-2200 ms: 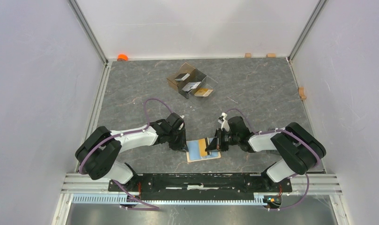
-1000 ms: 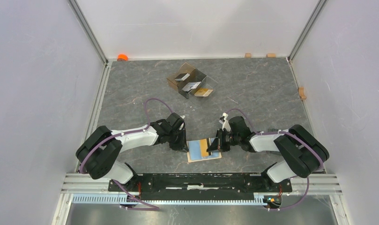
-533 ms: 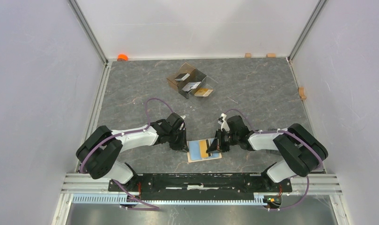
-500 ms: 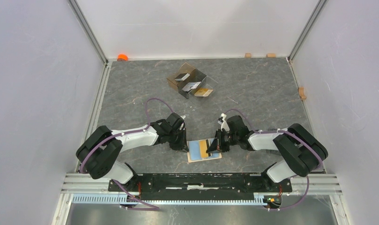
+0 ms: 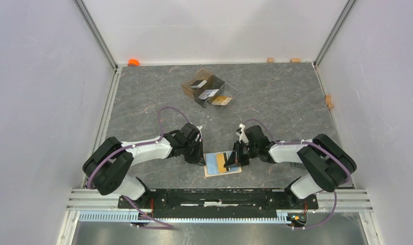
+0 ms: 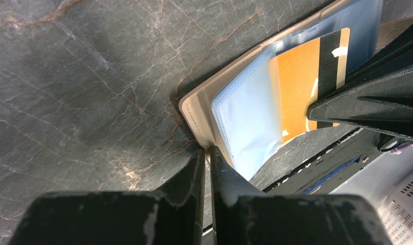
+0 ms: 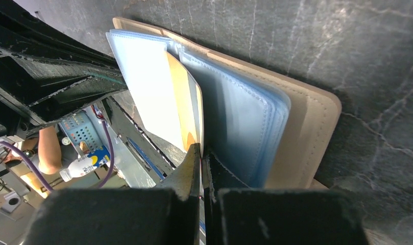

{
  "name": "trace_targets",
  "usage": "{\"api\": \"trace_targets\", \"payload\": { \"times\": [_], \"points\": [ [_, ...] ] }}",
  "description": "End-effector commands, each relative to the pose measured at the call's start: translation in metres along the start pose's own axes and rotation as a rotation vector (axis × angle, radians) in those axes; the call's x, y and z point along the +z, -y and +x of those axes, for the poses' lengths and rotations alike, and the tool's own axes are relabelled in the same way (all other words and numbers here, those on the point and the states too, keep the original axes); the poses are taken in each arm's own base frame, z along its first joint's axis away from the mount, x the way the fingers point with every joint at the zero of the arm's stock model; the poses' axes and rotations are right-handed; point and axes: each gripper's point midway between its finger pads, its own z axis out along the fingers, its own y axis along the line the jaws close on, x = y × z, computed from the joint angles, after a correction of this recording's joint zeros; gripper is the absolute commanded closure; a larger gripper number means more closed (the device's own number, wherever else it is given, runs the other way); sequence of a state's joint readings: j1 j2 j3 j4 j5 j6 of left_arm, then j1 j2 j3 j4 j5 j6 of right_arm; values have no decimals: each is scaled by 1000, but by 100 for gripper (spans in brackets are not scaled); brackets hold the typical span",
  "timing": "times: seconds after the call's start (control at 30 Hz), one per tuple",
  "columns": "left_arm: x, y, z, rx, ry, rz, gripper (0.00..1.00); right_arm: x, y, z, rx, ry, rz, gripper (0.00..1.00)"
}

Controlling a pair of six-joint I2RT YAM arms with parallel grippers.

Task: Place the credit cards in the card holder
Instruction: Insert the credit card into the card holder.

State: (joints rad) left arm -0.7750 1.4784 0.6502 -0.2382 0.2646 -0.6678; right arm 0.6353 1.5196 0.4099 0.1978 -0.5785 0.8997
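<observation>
Pinching anything, is the left gripper (image 6: 206,153)?
— It is clamping almost shut on the tan edge of the card holder (image 5: 213,163), which is lying open on the table (image 5: 275,97) between both arms.
— And the right gripper (image 7: 201,153)?
— Its jaws are squeezing fully together on an orange card (image 6: 296,87) lying among the blue pockets.

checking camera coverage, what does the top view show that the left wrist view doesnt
Only the top view: the clear box holding cards at the far side, and a small orange thing by the back wall. Only the left wrist view: the left gripper pinching the wallet's tan edge, seen close up. Both: the open wallet, with the right gripper holding the orange card at its blue pockets.
</observation>
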Motion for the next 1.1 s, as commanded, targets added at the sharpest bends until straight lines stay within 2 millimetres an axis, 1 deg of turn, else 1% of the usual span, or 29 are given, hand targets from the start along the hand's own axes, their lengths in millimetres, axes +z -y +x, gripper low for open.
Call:
{"api": "trace_targets", "payload": {
  "times": [0.0, 0.1, 0.27, 0.47, 0.73, 0.93, 1.07],
  "points": [
    [8, -14, 13, 46, -26, -33, 87, -9, 81, 38, 26, -88, 376, 100],
    [7, -18, 13, 47, -25, -51, 87, -11, 82, 34, 26, -72, 383, 100],
    [8, -17, 15, 35, -25, -40, 88, -7, 82, 37, 51, -61, 360, 100],
    [10, -14, 16, 31, -30, -23, 89, -1, 73, 38, 57, -56, 332, 100],
    [11, -16, 19, 23, -32, -20, 90, 8, 60, 32, 54, -32, 286, 100],
    [12, -16, 19, 21, -29, -20, 91, 14, 53, 36, 36, -50, 278, 100],
    [13, -19, 19, 13, -23, -28, 95, 14, 49, 31, 17, -37, 278, 99]
  ]
}}
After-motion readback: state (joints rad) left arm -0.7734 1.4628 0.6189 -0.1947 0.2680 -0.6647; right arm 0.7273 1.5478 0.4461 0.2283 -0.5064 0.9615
